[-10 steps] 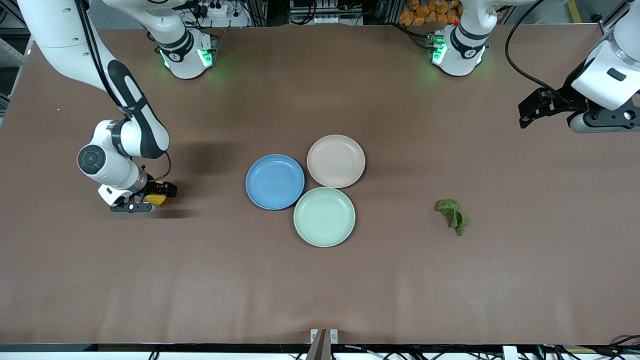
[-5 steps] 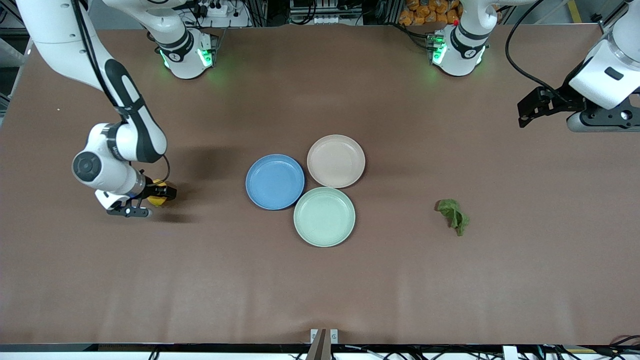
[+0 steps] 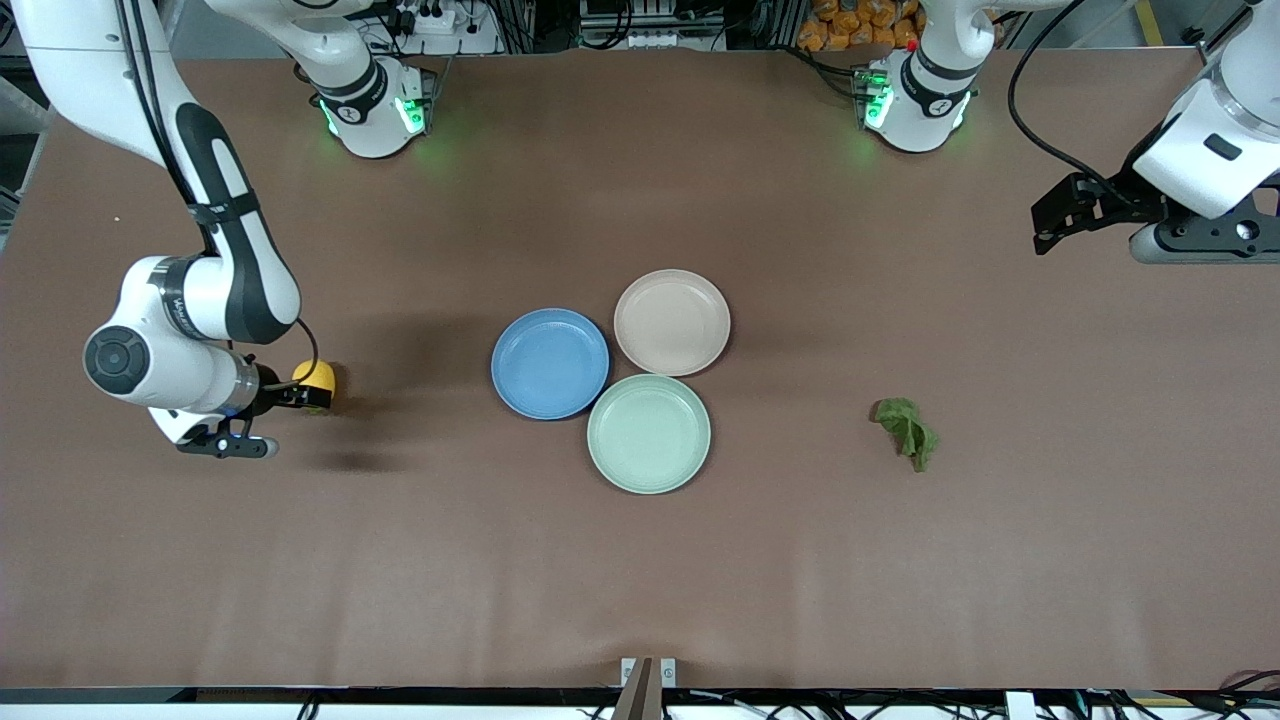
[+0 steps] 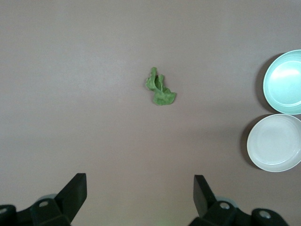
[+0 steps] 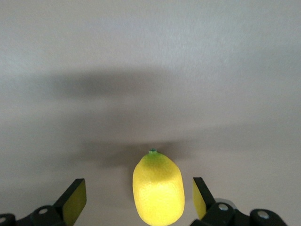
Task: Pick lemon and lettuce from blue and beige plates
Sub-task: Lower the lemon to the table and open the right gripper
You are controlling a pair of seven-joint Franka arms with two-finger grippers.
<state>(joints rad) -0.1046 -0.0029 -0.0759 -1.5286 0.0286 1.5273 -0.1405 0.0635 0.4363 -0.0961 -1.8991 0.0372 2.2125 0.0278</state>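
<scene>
So the small oval yellow lemon [image 3: 316,377] is sitting on the brown table [image 3: 640,560] toward the right arm's end, well apart from the three plates. The right gripper [image 3: 290,398] is hanging above it with its black fingers spread wide. The right wrist view shows the lemon [image 5: 157,194] lying between the two open fingers with daylight on both sides, so nothing is gripping it.

The small dark green wrinkled lettuce piece [image 3: 908,430] is lying on the bare table toward the left arm's end, also well apart from the plates. The left gripper [image 3: 1045,225] is hovering high over that end of the table, fingers wide apart and holding nothing (looks like it's just waiting). Its wrist view is looking straight down at the lettuce [image 4: 159,88] from well above.

The round matte blue plate [image 3: 550,363] and the round pale beige plate [image 3: 672,322] are both sitting empty mid-table, touching each other and a round pale mint-green plate [image 3: 649,433] that sits nearest the front camera. Going by that, I'd say both picks are basically done.

What could go wrong now: a finger could nudge the lemon if the right arm dips back down, and a smooth oval fruit would roll easily. The lettuce looks light enough to snag on a fingertip if the left arm dips.
</scene>
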